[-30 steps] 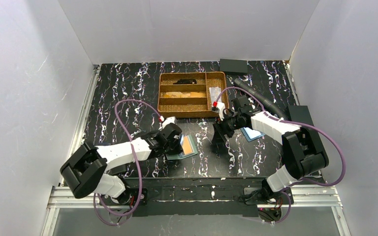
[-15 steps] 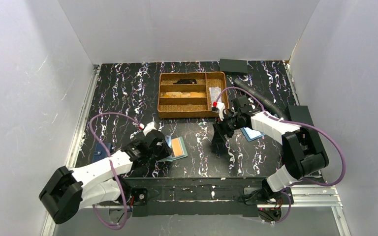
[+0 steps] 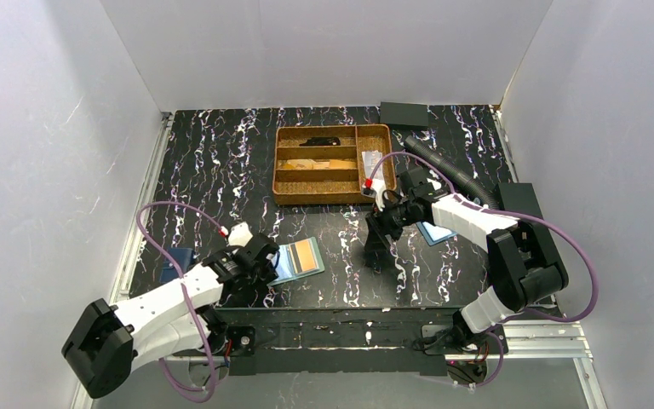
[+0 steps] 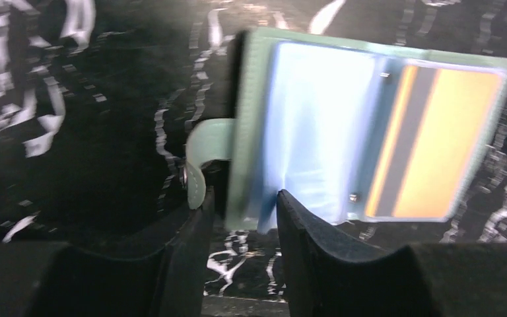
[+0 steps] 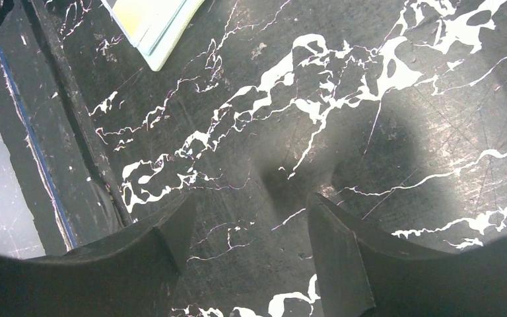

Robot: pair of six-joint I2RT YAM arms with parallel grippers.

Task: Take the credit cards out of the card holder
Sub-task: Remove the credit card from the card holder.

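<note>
Robotics laboratory test cell. Plain white panel walls (image 3: 43,128) enclose a black, white-veined tabletop (image 3: 221,153) on three sides. Silver aluminium extrusion rails (image 3: 562,345) frame the near edge, where two white-and-black robot arms (image 3: 166,300) are bolted. Purple cables (image 3: 166,207) loop from their wrists. A black ribbed hose (image 3: 447,166) lies at the back right.

Teal-green card holder (image 4: 317,119) w/ orange-gold card (image 4: 442,145) — blk table (image 3: 213,153), white marbling.
</note>
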